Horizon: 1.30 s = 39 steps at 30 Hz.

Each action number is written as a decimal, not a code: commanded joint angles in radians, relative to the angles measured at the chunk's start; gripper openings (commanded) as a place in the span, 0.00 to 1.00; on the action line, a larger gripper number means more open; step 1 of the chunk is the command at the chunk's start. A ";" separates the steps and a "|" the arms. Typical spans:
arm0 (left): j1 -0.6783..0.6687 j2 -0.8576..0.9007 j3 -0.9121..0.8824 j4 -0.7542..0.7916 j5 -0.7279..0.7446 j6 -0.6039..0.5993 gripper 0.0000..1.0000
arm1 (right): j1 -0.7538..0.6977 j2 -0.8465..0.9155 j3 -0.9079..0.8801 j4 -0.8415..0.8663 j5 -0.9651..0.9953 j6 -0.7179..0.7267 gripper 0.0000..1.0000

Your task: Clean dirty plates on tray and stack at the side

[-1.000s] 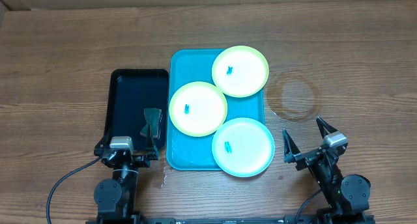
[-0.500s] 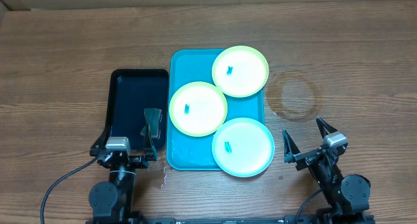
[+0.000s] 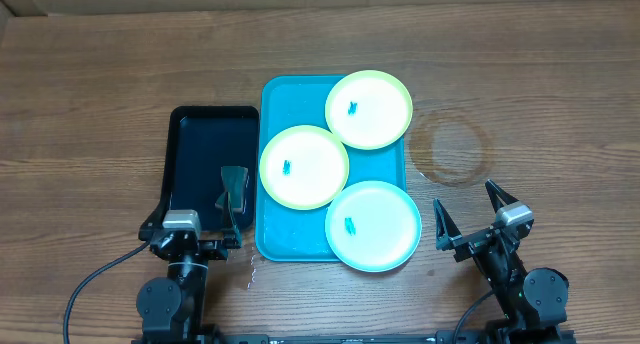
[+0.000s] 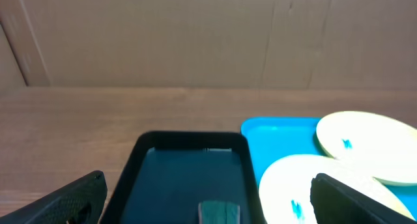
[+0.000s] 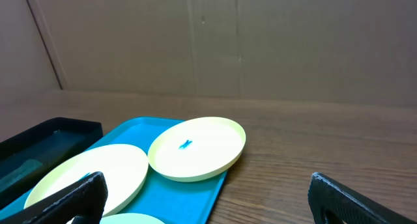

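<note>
Left claw [image 3: 192,224] and right claw [image 3: 465,198] are both spread wide, gripping nothing, at the near edge of the table [image 3: 90,104]. The turquoise tray [image 3: 288,96] sits mid-table and carries the far yellow-green plate [image 3: 369,109], middle yellow-green plate [image 3: 304,167] and light blue plate [image 3: 373,226] — the last overhangs the tray's near right rim. Each plate has a small blue smudge [image 3: 351,109]. A dark tool [image 3: 234,189] lies in the black tray [image 3: 195,144] just left — kind unclear. The right wrist view cuts the light blue plate to a sliver.

overhead: I can't identify dark item [image 3: 234,187] in black tray [image 3: 198,144] | right wrist: light blue plate [image 5: 133,219] cropped at bottom
</note>
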 commanded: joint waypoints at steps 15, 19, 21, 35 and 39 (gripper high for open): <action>0.005 -0.003 -0.065 0.012 0.014 -0.030 1.00 | -0.004 -0.006 -0.011 0.006 0.010 -0.001 1.00; 0.005 -0.002 -0.065 0.012 0.014 -0.041 1.00 | -0.004 -0.006 -0.011 0.006 0.010 -0.001 1.00; 0.005 0.006 -0.065 0.011 0.014 -0.041 1.00 | -0.004 -0.006 -0.011 0.006 0.010 -0.001 1.00; 0.005 0.018 -0.065 0.012 0.014 -0.040 1.00 | -0.004 -0.006 -0.011 0.006 0.010 -0.001 1.00; 0.005 0.018 -0.065 0.012 0.014 -0.040 1.00 | -0.004 -0.006 -0.011 0.006 0.010 -0.001 1.00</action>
